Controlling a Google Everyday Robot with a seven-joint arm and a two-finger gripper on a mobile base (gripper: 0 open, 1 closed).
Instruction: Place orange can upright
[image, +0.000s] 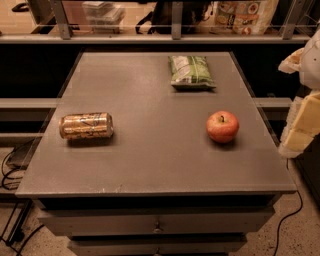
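Currently I see the orange can (86, 125) lying on its side on the counter (150, 165), not upright. Its long axis runs left to right across my view, and it rests near the counter's left edge, about midway between front and back. The gold-orange wall with its dark and white squiggles faces the camera. I cannot tell which end carries the pull tab.

Across from it, near the right side of the counter and at about the same depth, a red apple (222, 126) stands with its stem up. The two are well apart, with bare grey surface between them. Farther back, right of centre, a green snack bag (191, 71) lies flat, apart from both the can and the apple.

The hand (302, 125) shows only as pale cream and white shapes at the right edge of my view, past the counter's right side and cut off by the frame. It is nearest the apple but not touching it, and it is well apart from the can. It is open and has hold of nothing.

Below the counter's front edge a drawer front with a small knob (158, 229) is visible. Dark cables (10, 165) lie on the floor at the left. Behind the counter runs a metal rail (150, 38).
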